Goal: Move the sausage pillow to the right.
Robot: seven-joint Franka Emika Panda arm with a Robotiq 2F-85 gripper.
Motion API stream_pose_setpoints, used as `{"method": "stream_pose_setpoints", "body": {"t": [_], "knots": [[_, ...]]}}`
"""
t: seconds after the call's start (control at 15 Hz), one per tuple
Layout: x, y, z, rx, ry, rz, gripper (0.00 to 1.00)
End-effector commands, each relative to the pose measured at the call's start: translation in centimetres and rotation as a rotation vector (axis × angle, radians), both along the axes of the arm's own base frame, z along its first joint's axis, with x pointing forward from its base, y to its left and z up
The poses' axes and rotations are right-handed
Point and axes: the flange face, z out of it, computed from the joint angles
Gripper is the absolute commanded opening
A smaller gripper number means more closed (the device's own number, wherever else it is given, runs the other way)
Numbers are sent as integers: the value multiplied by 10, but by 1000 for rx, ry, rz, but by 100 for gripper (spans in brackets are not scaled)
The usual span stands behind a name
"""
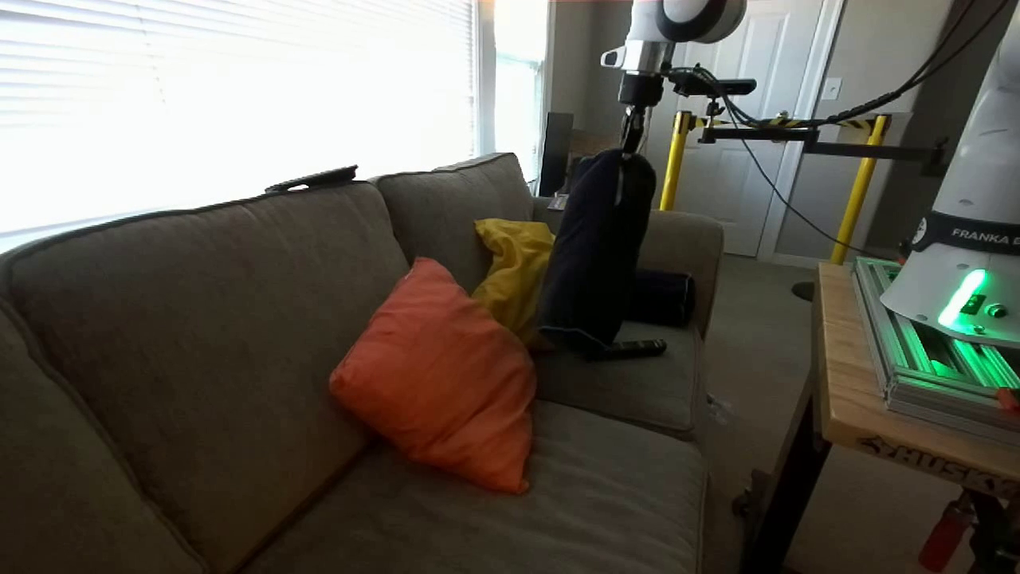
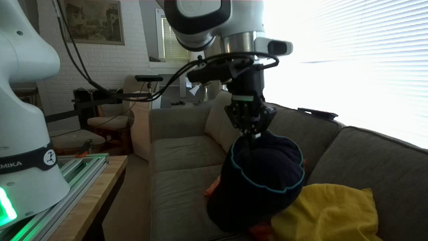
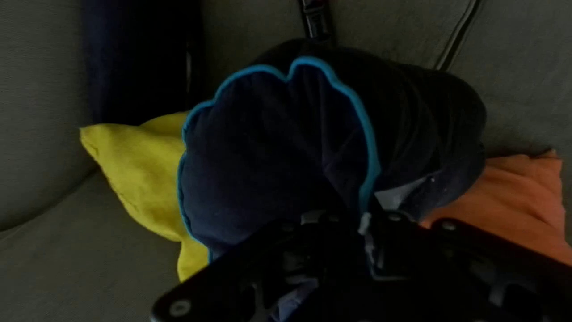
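pinches the navy bolster pillow (image 1: 596, 255) at its upper end, with the gripper (image 2: 251, 135) closed on the blue-piped edge; holds it tilted near the yellow cushion (image 2: 329, 211).

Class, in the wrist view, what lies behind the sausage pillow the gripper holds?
Parts of the yellow cushion, the orange cushion, a slim black object and the sofa show past the sausage pillow. Their covered parts, and anything wholly hidden, cannot be seen.
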Motion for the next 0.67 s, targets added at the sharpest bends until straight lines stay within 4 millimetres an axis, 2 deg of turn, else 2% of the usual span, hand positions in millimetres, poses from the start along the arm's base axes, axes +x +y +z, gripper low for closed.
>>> {"method": "stream_pose_setpoints", "body": {"t": [0.0,0.27,0.4,0.6], "knots": [[-21,-8,55,-79,-33,-18,3],[-24,-30,91,-275,-48,-84,3],[-20,-39,91,-365,-52,-128,3],[-7,-53,75,-479,-14,-199,3]]}}
